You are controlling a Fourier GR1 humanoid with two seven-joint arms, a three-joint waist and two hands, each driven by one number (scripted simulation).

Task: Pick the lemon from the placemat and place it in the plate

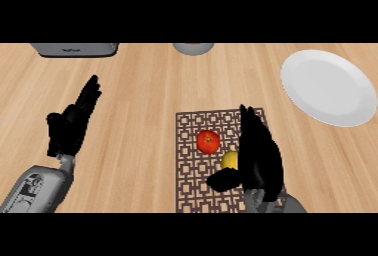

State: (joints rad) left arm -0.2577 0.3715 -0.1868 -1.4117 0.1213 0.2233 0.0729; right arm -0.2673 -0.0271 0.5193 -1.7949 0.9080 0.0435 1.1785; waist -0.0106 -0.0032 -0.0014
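Pale wood-grain planks make up the desk (148, 100), which fills the view. On its near middle lies a brown rectangular placemat (193, 195) with an openwork lattice pattern, its long side running from near to far. A small yellow lemon (229, 160) sits on the placemat, right of its centre. A round red tomato (208, 141) lies just beside the lemon on its far left, and the two look close enough to touch.

At the right edge of the placemat the black right hand (260, 155) comes in from the near side. Its fingers (247, 117) are stretched out straight toward the far side, released rather than clenched. Its thumb (221, 180) juts left just near of the lemon, and the palm covers the lemon's right side, so the lemon lies in the crook between thumb and palm. The fingers are not wrapped round it.

A large round white plate (328, 87) lies at the far right of the desk, well apart from the placemat and holding nothing.

At the left, the black left hand (70, 127) rests above the desk on its grey forearm, fingers straight and pointing far.

Along the far edge are a grey box-shaped appliance (74, 49) at the left and a grey round object (193, 47) near the middle, both cut off by the view.
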